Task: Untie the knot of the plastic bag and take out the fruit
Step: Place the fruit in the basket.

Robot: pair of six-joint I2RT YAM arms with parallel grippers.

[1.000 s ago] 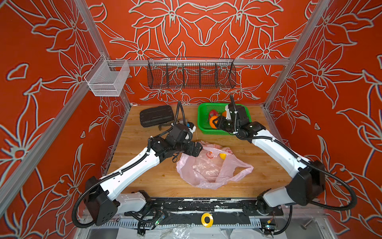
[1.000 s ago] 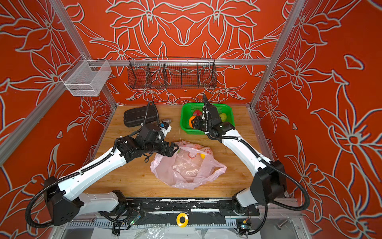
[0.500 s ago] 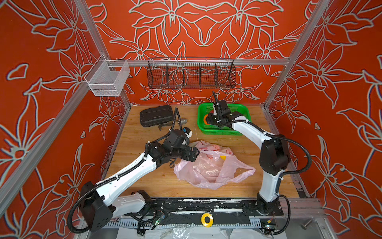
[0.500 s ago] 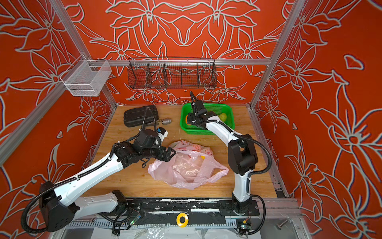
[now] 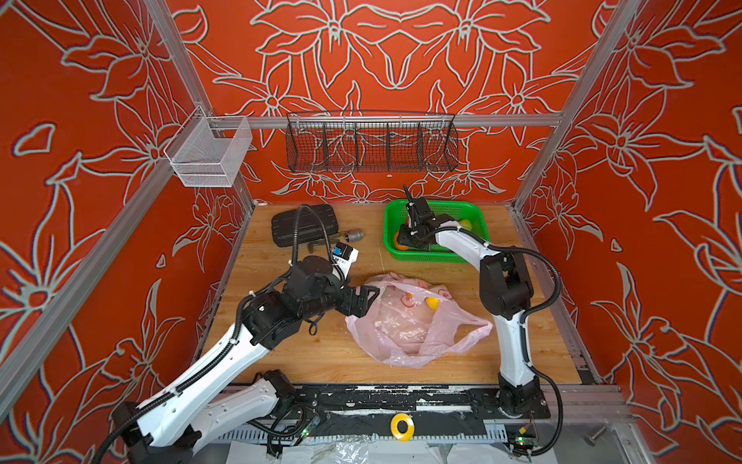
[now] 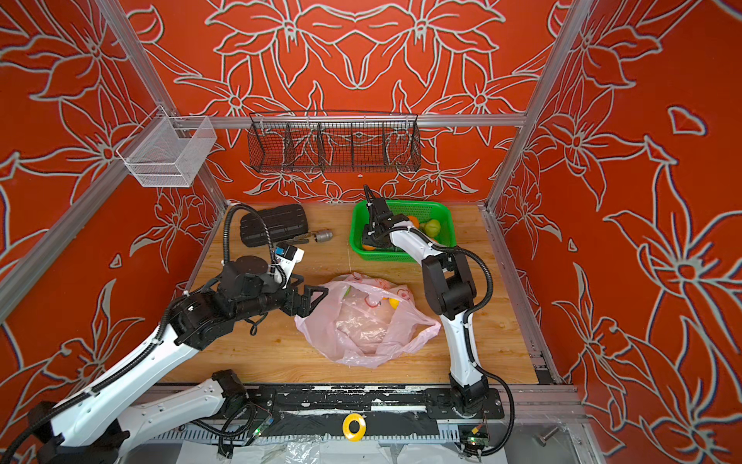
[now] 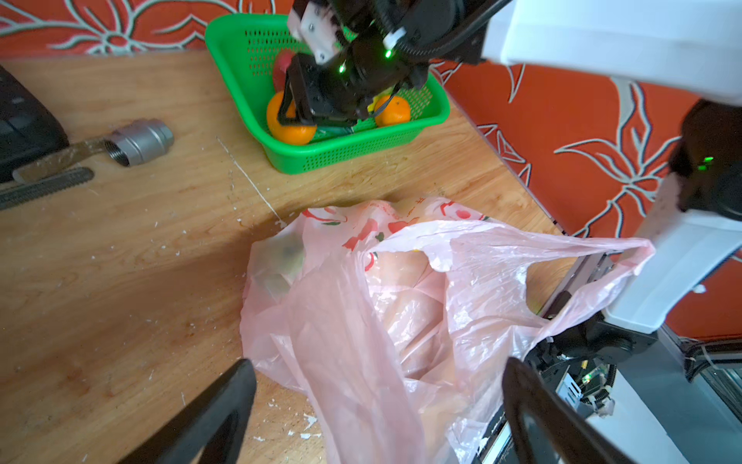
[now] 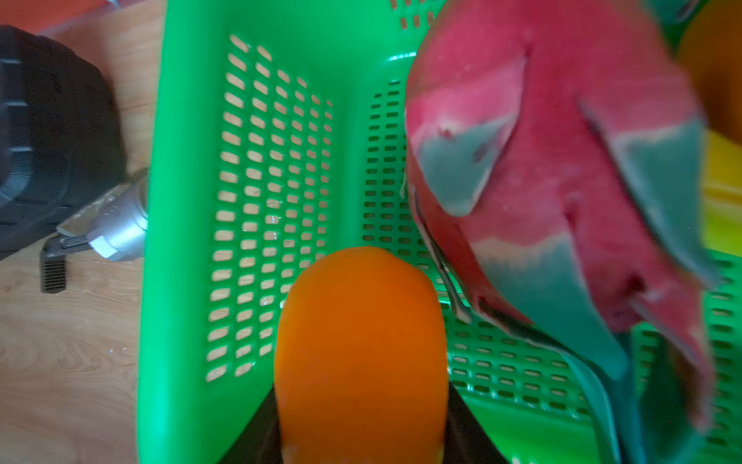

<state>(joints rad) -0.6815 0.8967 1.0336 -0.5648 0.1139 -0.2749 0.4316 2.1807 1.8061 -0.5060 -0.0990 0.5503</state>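
The pale pink plastic bag lies crumpled mid-table with its mouth gaping and its loop handles loose; the knot is out of view. A yellow fruit shows inside it. My left gripper is open at the bag's left edge, its fingers on either side of a fold without pinching it. Low at the left end of the green basket, my right gripper is shut on an orange, beside a dragon fruit.
The basket also holds another orange and a pale green fruit. A black case and a metal fitting lie at the back left. A wire rack and a white mesh bin hang on the walls.
The right arm has folded in, and its gripper has carried the orange leftward and lower into the basket. The left gripper has drifted slightly toward the front along the bag's edge.
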